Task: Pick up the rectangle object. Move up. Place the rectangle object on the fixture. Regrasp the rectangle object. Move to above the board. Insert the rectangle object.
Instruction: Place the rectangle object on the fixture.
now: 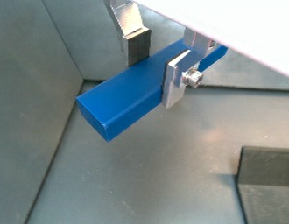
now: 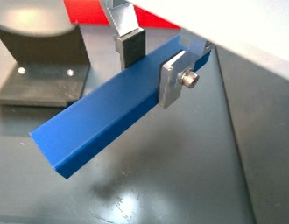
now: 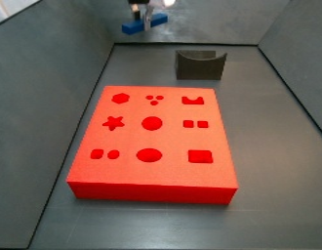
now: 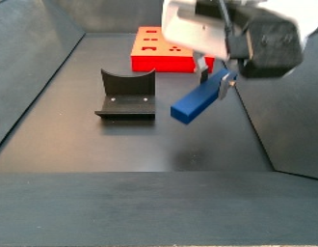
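My gripper (image 2: 153, 66) squeezes long blue rectangle bar (image 2: 106, 122) near its middle, high off grey floor (image 4: 148, 145). Dark notched fixture (image 4: 125, 95) beside, apart. Big flat red board (image 3: 153, 142) far off.

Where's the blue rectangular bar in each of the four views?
Wrist view: the blue rectangular bar sits mid-frame, clamped between the gripper fingers, clear of the floor.
Wrist view: bar runs diagonally across the frame, same grip.
Side view: the whole blue bar shows near the top edge, behind the bright red board.
Side view: bar hangs right of centre under the gripper.
Shared landmark: the dark grey fixture.
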Robot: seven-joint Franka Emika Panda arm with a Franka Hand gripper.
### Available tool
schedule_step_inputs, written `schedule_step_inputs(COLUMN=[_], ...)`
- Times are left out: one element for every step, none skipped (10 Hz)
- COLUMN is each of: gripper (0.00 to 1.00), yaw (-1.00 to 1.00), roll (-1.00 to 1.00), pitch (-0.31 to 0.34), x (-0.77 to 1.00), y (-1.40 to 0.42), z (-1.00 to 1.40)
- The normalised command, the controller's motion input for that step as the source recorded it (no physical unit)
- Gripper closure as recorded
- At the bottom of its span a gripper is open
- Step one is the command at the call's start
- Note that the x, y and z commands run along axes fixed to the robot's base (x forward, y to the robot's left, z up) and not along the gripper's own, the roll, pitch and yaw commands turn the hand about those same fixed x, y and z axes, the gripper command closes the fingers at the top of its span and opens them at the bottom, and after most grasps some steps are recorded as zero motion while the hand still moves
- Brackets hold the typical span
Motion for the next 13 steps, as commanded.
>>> schedule_step_inputs(gripper=[1.0,1.0,1.0,1.0,1.0,1.0,1.0,1.0,1.0,1.0,1.0,1.0,1.0], yaw=[-0.02,-0.02,-0.01,0.0,0.02,0.02,0.03,1.0,1.0,1.0,1.0,1.0,1.0], roll=[0.07,0.08,0.08,0.08,0.09,0.09,0.09,-0.12,-0.12,-0.13,-0.15,-0.16,-0.17], pitch=[0.047,0.051,0.057,0.063,0.071,0.082,0.092,0.048,0.056,0.07,0.078,0.083,0.104], x=[-0.03,-0.03,-0.03,-0.03,-0.01,-0.01,0.0,1.0,1.0,1.0,1.0,1.0,1.0], y=[0.01,0.01,0.01,0.0,0.01,0.01,0.01,-0.86,-0.85,-0.81,-0.73,-0.68,-0.57], z=[1.0,1.0,0.91,0.76,0.56,0.41,0.2,0.47,0.42,0.4,0.36,0.33,0.29])
